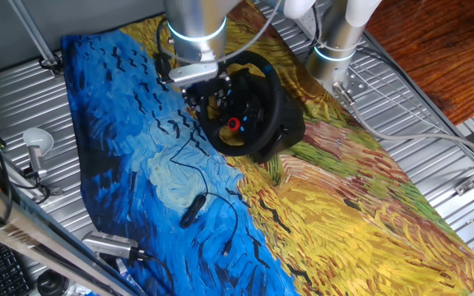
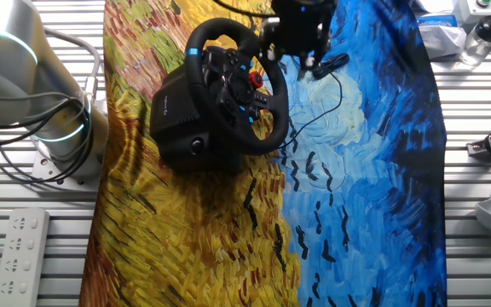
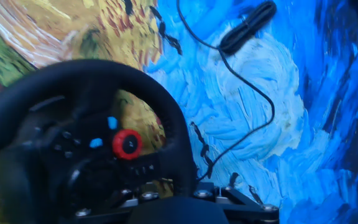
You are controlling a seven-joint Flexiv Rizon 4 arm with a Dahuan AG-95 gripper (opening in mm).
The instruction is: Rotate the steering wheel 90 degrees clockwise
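The steering wheel [image 1: 267,99] is a black racing wheel with a thick rim, blue-lit buttons and a red knob [image 1: 234,124], on a bulky black base, standing on the painted cloth. It also shows in the other fixed view [image 2: 228,29] and the hand view [image 3: 104,71]. My gripper [image 1: 211,100] is at the rim's upper left part and hides it. In the other fixed view the gripper [image 2: 301,53] is at the rim's far right side. In the hand view the rim runs down between the jaws at the bottom edge, and the gripper [image 3: 179,205] is still partly open around it.
A small black cabled device [image 1: 192,210] lies on the blue cloth near the wheel, its cable running towards it; it also shows in the other views [image 2: 332,62] [image 3: 247,25]. A second arm's base [image 1: 336,49] stands behind the wheel. A power strip [image 2: 20,243] lies off the cloth.
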